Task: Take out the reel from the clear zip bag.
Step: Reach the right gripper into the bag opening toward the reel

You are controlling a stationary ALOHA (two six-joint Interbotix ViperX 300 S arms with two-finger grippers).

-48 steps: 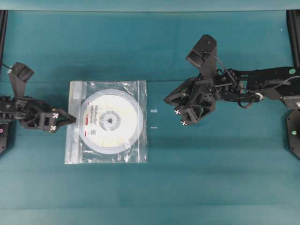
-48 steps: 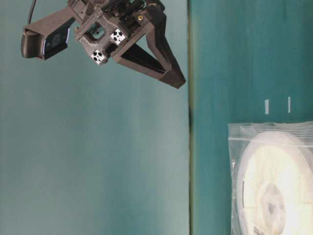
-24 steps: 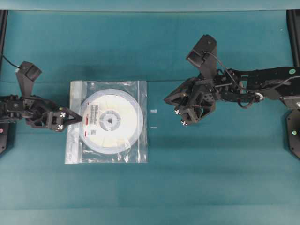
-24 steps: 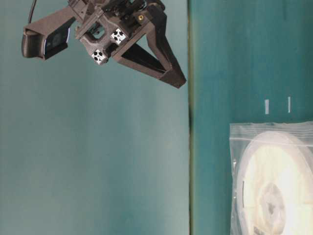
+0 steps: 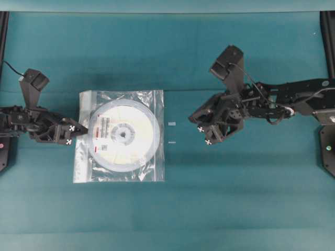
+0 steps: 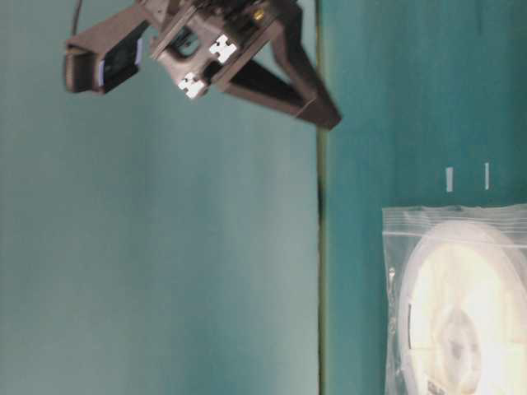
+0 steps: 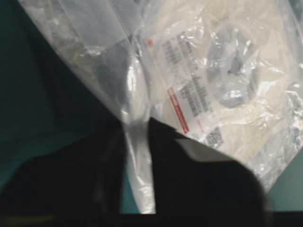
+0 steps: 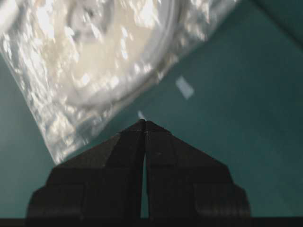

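Observation:
The clear zip bag (image 5: 157, 170) lies flat on the teal table, left of centre, with the reel (image 5: 121, 135) inside it, label up. My left gripper (image 5: 84, 130) is at the bag's left edge, where the whitish zip strip runs. In the left wrist view it (image 7: 137, 125) is shut on that strip of the bag (image 7: 85, 38), and the reel's red-striped label (image 7: 189, 94) shows just beyond. My right gripper (image 5: 191, 115) hangs above the table to the right of the bag, shut and holding nothing (image 8: 144, 122); the side view shows it (image 6: 332, 123) raised well above the surface.
Two small white marks (image 5: 172, 124) (image 5: 171, 141) sit on the cloth between the bag and my right gripper. Black frame posts stand at the left edge (image 5: 3, 26) and the right edge (image 5: 328, 31) of the table.
My left gripper moved in over the bag's zip edge and shut on it, then drew back slightly left. The right gripper shifted a little to the right, still shut.

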